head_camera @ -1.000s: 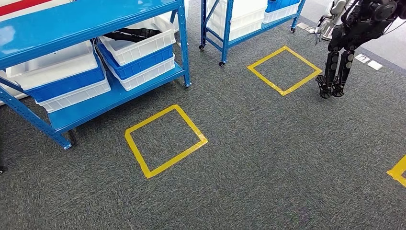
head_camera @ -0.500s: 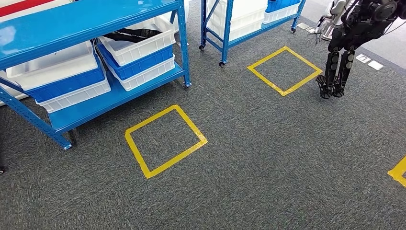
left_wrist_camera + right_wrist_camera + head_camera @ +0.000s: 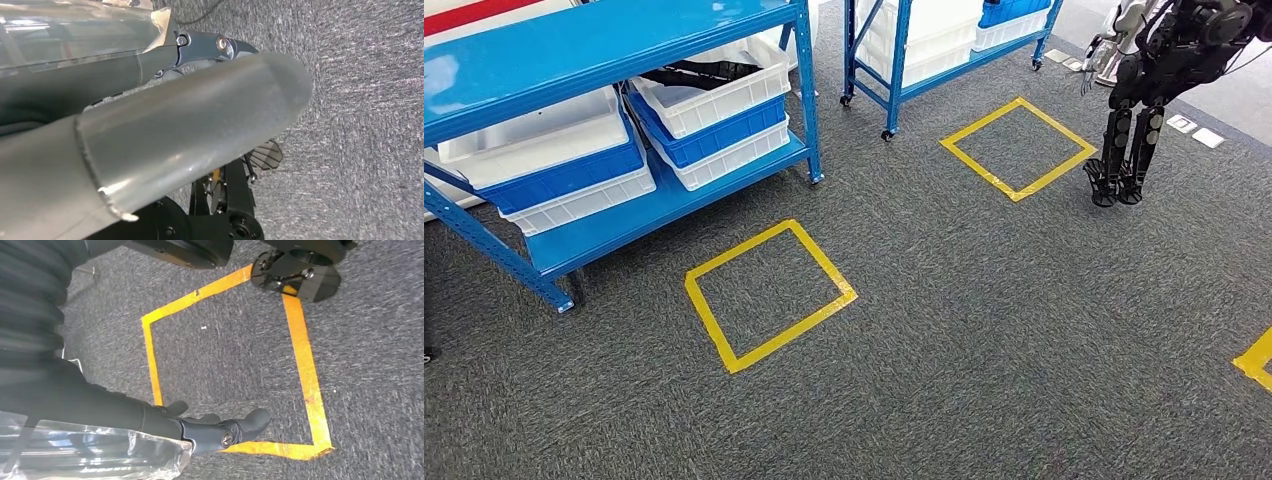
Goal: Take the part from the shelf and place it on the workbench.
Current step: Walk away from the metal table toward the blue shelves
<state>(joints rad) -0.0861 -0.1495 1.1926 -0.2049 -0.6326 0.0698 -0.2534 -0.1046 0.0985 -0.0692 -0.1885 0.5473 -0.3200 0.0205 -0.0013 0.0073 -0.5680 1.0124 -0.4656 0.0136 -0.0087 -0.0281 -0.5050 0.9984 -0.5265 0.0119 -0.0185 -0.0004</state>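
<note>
Nothing moved since earlier; right hand (image 3: pixel 220 432) empty, fingers extended; left hand's (image 3: pixel 200 47) state unclear.

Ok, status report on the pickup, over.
Right hand empty, hanging over yellow floor square. Left hand: grip unclear. Blue shelf ahead left, part not made out. Another robot stands far right.

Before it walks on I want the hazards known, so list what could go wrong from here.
1. The shelf stands close by the near yellow square; stepping in askew could knock a leg or arm against its post.
2. The bins sit under a low deck, so a reaching hand may catch it.
3. Another robot stands to the right, perhaps in the path.
</note>
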